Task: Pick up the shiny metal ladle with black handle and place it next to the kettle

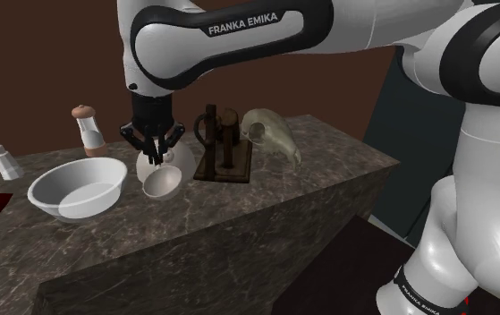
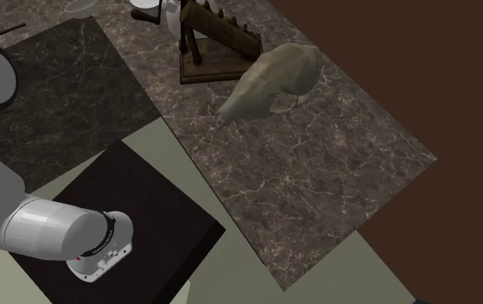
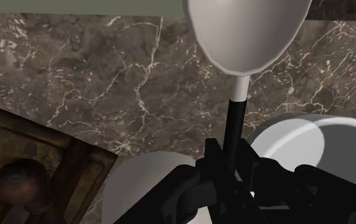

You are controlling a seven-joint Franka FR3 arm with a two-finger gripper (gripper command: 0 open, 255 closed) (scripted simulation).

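My black gripper (image 1: 153, 148) points down over the marble counter (image 1: 266, 206) and is shut on the ladle's thin black handle (image 3: 234, 130). Below the fingers hangs the ladle's pale, rounded bowl (image 1: 161, 182), tipped on its side close to the counter top; whether it touches I cannot tell. In the wrist view the ladle bowl (image 3: 246, 32) lies beyond the gripper (image 3: 228, 170), over the marble. A plain white rounded body, seemingly the kettle (image 1: 183, 157), stands right behind the ladle, beside the wooden rack (image 1: 224, 150); its white dome (image 3: 146, 186) is close under the hand.
A wide white bowl (image 1: 76, 188) sits at the shoulder view's left of the ladle. Two shakers (image 1: 88, 128) (image 1: 4, 162) stand further back on that side. A greenish skull-like object (image 1: 272, 134) lies past the rack. The counter's front edge drops to the floor.
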